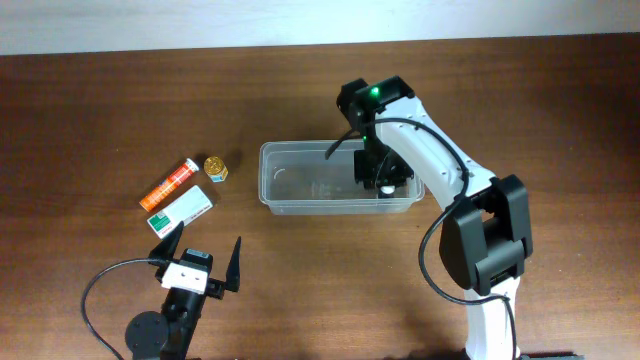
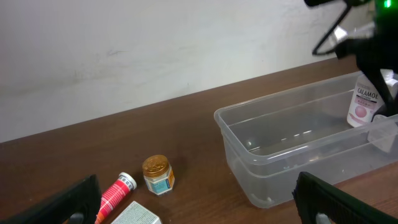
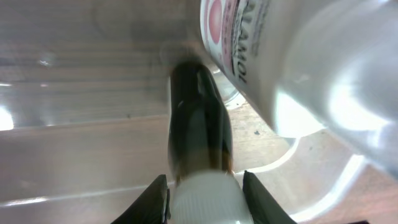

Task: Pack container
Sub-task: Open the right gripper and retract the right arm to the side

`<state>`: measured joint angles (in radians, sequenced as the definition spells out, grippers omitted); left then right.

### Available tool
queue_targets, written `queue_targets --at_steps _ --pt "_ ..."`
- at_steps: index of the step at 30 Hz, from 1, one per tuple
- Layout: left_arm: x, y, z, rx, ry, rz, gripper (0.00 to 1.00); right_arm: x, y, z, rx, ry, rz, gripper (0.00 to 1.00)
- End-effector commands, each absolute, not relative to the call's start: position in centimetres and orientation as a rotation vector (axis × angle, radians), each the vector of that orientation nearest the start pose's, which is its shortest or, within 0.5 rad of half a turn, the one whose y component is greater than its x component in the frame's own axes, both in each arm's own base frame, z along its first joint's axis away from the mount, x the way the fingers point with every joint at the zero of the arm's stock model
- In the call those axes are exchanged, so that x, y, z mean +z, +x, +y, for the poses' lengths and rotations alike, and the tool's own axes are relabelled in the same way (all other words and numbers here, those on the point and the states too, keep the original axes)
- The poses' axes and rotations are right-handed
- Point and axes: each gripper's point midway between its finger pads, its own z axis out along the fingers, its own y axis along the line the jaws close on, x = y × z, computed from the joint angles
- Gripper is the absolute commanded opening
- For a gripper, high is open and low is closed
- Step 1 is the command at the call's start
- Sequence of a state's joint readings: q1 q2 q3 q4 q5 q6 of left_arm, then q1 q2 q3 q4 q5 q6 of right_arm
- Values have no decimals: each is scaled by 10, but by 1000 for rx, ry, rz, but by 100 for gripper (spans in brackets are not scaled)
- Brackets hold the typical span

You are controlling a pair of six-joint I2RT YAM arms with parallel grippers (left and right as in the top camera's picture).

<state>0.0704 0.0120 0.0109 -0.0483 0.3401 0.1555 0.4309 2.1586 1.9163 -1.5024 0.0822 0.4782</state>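
Note:
The clear plastic container [image 1: 300, 148] stands mid-table; it also shows in the left wrist view [image 2: 273, 102] and fills the right wrist view [image 3: 62, 155]. My right gripper [image 1: 380, 175] reaches down into its right end. In the right wrist view its fingers [image 3: 205, 193] sit close on either side of the white cap of a dark bottle [image 3: 196, 118], which is blurred. A white calamine bottle [image 2: 360, 106] stands in the container's right end, right beside the dark bottle [image 3: 298, 56]. My left gripper [image 1: 200, 255] is open and empty [image 2: 196, 186] near the front left.
Left of the container lie an orange tube [image 1: 168, 183] [image 2: 115, 193], a small gold-lidded jar [image 1: 215, 167] [image 2: 157, 174] and a green-and-white box [image 1: 180, 210] [image 2: 134, 214]. The left arm's cable loops at the front left edge.

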Motion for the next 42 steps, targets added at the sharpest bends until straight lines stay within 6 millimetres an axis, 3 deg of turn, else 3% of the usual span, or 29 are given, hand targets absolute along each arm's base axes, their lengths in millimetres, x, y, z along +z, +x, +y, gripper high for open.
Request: queue_targets --at_steps 1,10,12,15,17,20,21,22,32,36,39,42 --pt "164 240 -40 -102 322 1588 99 125 363 149 -183 41 3164 31" --pt "164 240 -40 -102 322 1588 99 204 382 142 -160 37 3001 32" --pt "164 240 -40 -102 321 1588 99 222 389 140 -104 14 2948 41" --pt "164 240 -40 -102 322 1588 100 251 396 122 -61 90 2864 48" --pt "164 240 -40 -102 322 1588 99 265 401 104 -47 159 2820 52" --pt "164 240 -40 -102 321 1588 99 280 408 68 -46 285 2768 66" --pt "164 240 -40 -102 321 1588 99 283 410 54 -50 330 2754 73" --pt "164 240 -40 -102 321 1588 99 285 411 41 -56 375 2743 98" --pt "164 240 -40 -102 322 1588 100 286 399 -105 -170 842 2645 98" --pt "164 240 -40 -102 322 1588 99 286 387 -144 -195 973 2605 98" --pt "163 244 -25 8 292 1597 99 286 377 -167 -210 1054 2577 98" --pt "162 244 -23 15 285 1601 99 286 370 -182 -220 1106 2558 98"
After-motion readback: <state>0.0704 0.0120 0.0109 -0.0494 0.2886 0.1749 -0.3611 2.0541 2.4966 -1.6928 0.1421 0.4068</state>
